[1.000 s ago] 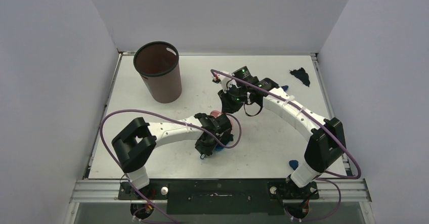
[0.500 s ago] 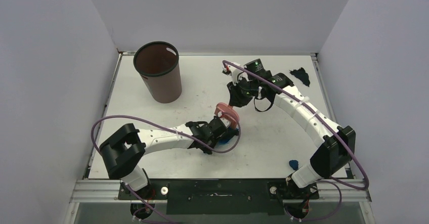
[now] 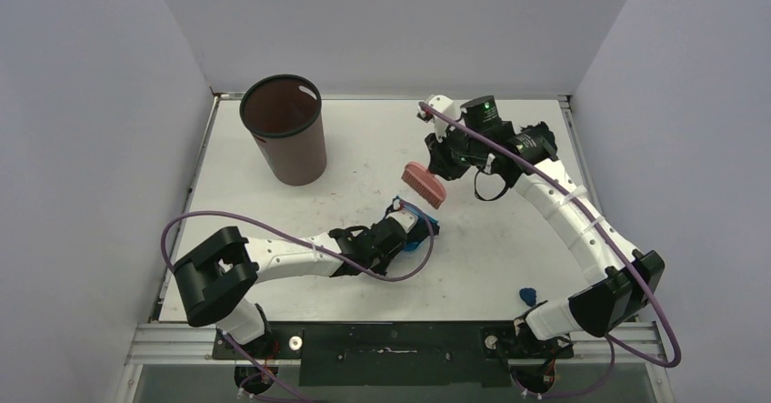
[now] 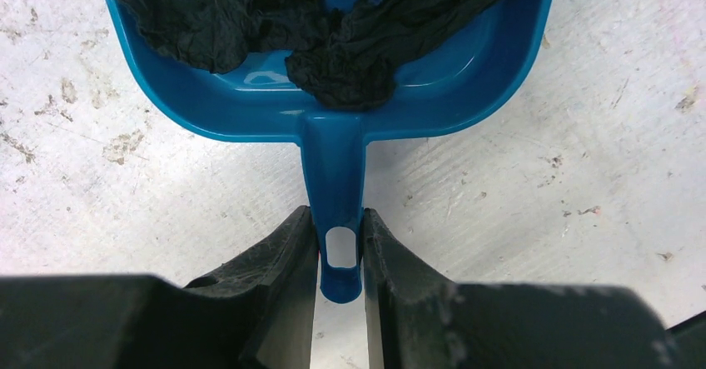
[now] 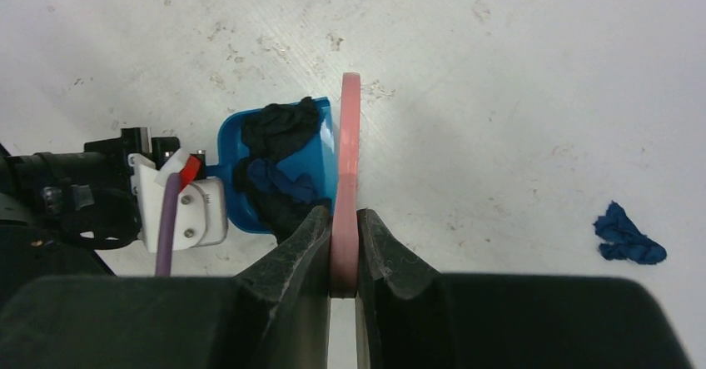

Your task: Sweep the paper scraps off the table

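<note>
My left gripper [image 3: 400,236] is shut on the handle of the bright blue dustpan [image 3: 424,228], which lies flat on the white table [image 3: 364,130]. In the left wrist view the jaws [image 4: 340,244] pinch the handle, and black and dark blue paper scraps [image 4: 250,11] fill the pan [image 4: 466,86]. My right gripper [image 3: 444,161] is shut on the pink brush [image 3: 424,185], held just past the pan's mouth. In the right wrist view my right gripper [image 5: 344,244] holds the brush [image 5: 348,136] edge-on beside the loaded pan [image 5: 229,148]. A loose blue scrap [image 5: 628,237] lies to its right.
A tall brown bin [image 3: 284,130] stands at the far left of the table. A small blue scrap [image 3: 527,294] lies near the right arm's base. Grey walls enclose the table on three sides. The metal rim [image 3: 400,328] runs along the near edge.
My right gripper has carried the pink brush up and to the right, away from the dustpan. My left arm has stretched out and slid the dustpan a little to the right.
</note>
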Available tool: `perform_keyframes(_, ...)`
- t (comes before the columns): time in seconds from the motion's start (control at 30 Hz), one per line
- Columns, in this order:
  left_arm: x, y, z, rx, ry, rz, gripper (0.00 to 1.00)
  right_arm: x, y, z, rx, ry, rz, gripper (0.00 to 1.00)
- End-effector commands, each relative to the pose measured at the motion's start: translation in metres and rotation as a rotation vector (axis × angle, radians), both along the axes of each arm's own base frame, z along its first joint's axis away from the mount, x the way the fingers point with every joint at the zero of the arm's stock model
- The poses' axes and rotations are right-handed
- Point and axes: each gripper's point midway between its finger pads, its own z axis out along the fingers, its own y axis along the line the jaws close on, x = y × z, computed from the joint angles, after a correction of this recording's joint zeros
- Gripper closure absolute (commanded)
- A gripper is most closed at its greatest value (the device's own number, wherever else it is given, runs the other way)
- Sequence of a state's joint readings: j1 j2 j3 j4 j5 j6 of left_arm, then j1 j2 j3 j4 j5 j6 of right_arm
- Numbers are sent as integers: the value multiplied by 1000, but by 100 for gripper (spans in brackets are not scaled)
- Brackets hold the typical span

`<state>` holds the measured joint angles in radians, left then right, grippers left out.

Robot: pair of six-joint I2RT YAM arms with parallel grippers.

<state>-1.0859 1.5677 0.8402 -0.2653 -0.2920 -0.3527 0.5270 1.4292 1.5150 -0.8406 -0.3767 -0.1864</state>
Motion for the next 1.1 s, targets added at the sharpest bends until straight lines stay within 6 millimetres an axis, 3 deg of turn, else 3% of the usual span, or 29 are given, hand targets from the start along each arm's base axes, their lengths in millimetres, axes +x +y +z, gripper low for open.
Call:
perform_keyframes(0.0,10,-14,22,-85,-67,2,100,22,-17,33,19,-116,-113,95)
perform_keyframes(0.17,6,-13,28,-110,-60,14,100,40,-32,35,34,-144,-201,95)
perform_keyframes(0.33,2,-9,29,-116,-53,26,100,66,-64,29,10,-208,-343,95)
perform_keyframes(0.63,11,4,44,-231,-149,128,100,66,-95,0,141,-152,-408,95)
perform_keyframes(0.87,15,7,68,-280,-198,142,100,46,-78,-34,268,-3,-304,95)
perform_keyframes(1.07,15,19,95,-231,-170,181,100,38,-69,-37,309,7,-246,95)
